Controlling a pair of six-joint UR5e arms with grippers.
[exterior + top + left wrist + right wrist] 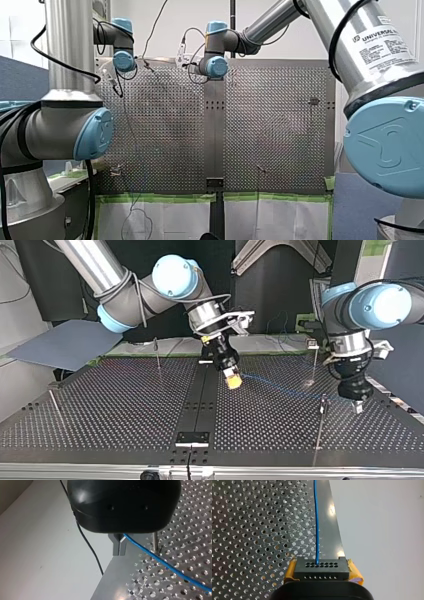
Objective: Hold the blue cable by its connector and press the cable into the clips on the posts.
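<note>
A black connector (322, 568) with rows of holes sits between the yellow pads (354, 573) of my right gripper (233, 381), which is shut on it. The blue cable (316, 525) leaves the connector and runs low over the perforated table toward my left gripper (357, 407) at the top view's right. In the left wrist view the metal fingers (119, 548) are shut, and the blue cable (170, 566) comes out from between them, passing close by a thin post (155, 542). A clip post (323, 412) stands just beside my left gripper.
Other thin posts stand on the plate: one with a clip (313, 347) behind the cable, one at the back left (157, 354) and one leaning at the left edge (56, 407). A dark centre strip (200, 395) splits the table. A black wire (87, 545) hangs past the table's edge.
</note>
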